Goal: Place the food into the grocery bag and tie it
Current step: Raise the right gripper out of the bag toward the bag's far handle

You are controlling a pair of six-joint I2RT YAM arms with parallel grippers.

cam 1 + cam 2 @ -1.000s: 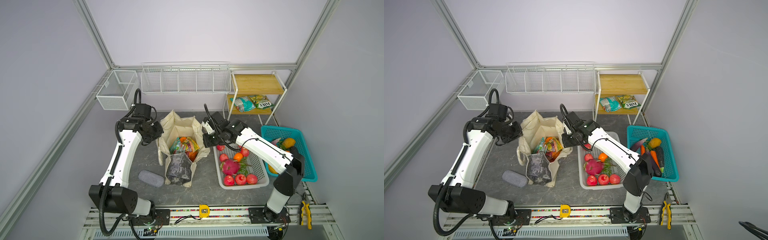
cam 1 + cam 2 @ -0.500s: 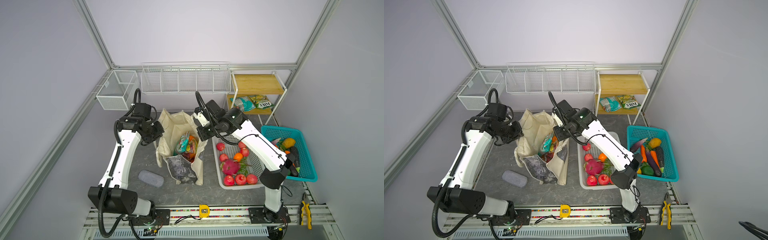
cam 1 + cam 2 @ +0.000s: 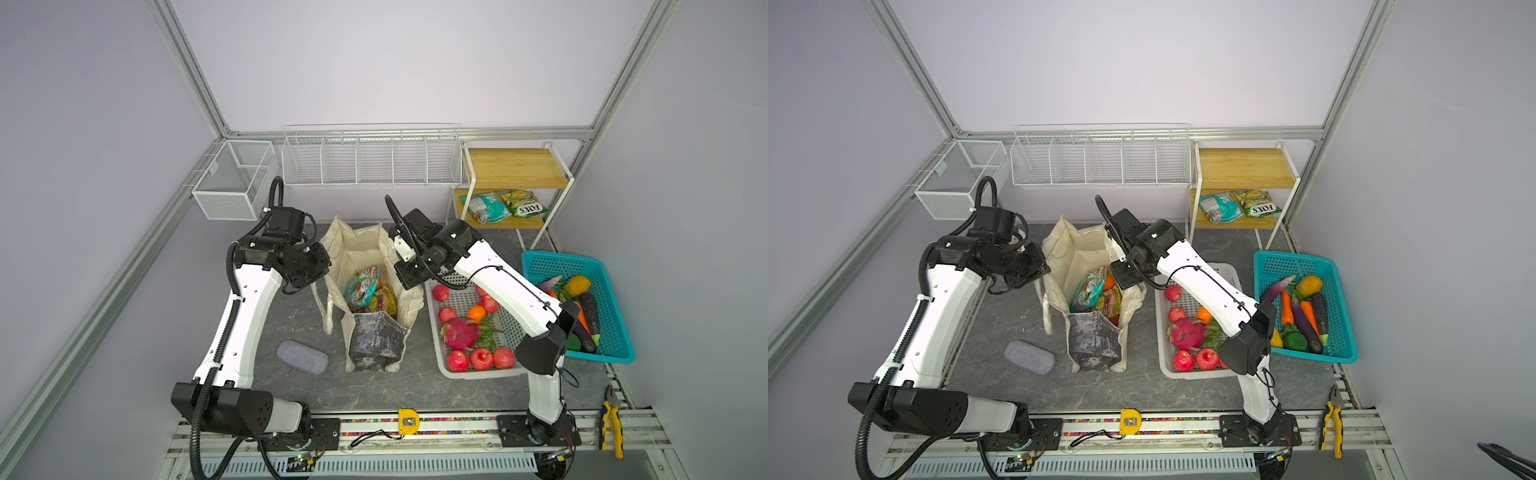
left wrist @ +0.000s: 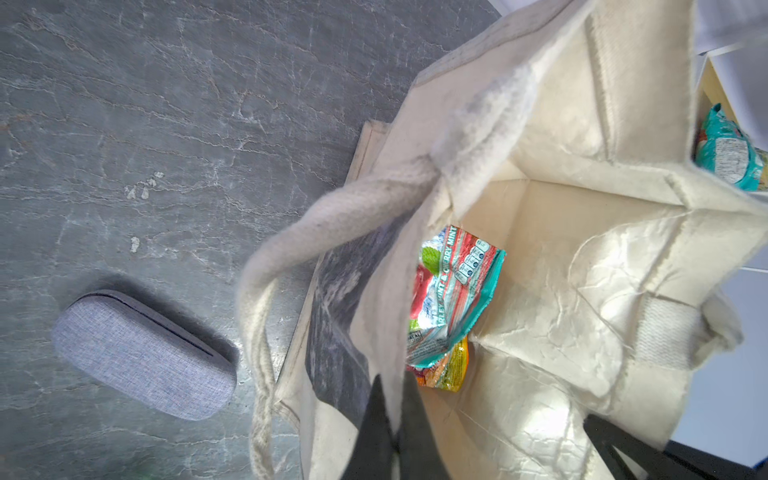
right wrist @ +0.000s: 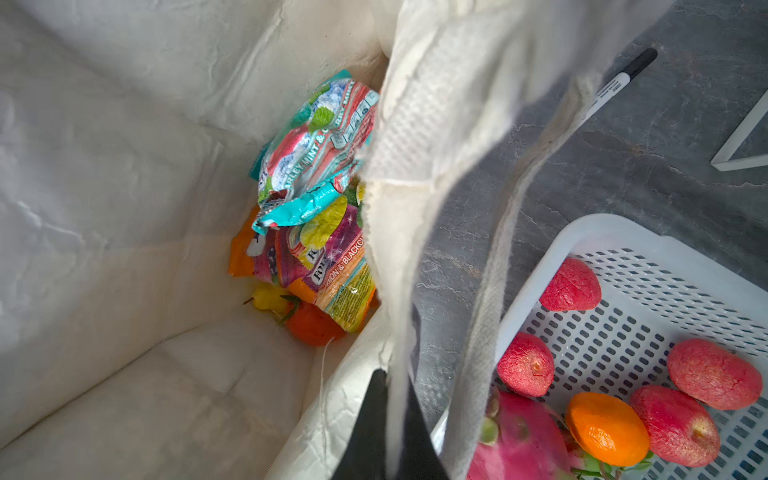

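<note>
The left gripper point(image 4: 390, 388) is closed tight on the top edge of the bag's point(image 3: 361, 253) left wall, with cream cloth pinched between its black fingers point(image 4: 372, 419). The right gripper point(image 5: 392, 386) is clamped the same way on the right wall's edge. The bag stands upright mid-table between the two grippers, its mouth spread open and its marbled panel point(image 3: 376, 340) facing the front.

Inside the bag, a teal packet point(image 5: 320, 145) lies on a pink packet point(image 5: 328, 257). Under them are an orange fruit point(image 5: 313, 324) and a yellow fruit point(image 5: 270, 299). One handle point(image 4: 266, 311) droops down the outside of the left wall, and the other handle point(image 5: 490, 311) hangs outside the right wall.

The tabletop point(image 3: 415, 386) is dark grey with stone veining. A grey case point(image 3: 302, 357) lies on it front-left of the bag, apart from it. A white basket point(image 3: 482, 372) sits just right of the bag and holds red fruits point(image 3: 480, 358), an orange point(image 3: 476, 312) and a dragon fruit point(image 3: 459, 332). Further right, a teal basket point(image 3: 602, 357) holds vegetables point(image 3: 588, 311). A marker point(image 5: 615, 83) lies on the table beyond the bag's right wall.

At the back right, a wooden shelf point(image 3: 515, 168) carries two packets point(image 3: 484, 208) on its lower board. Wire racks point(image 3: 370, 160) hang along the back wall. The walls are pale lilac inside an aluminium frame. Pliers point(image 3: 611, 424) rest on the front rail at the right.
</note>
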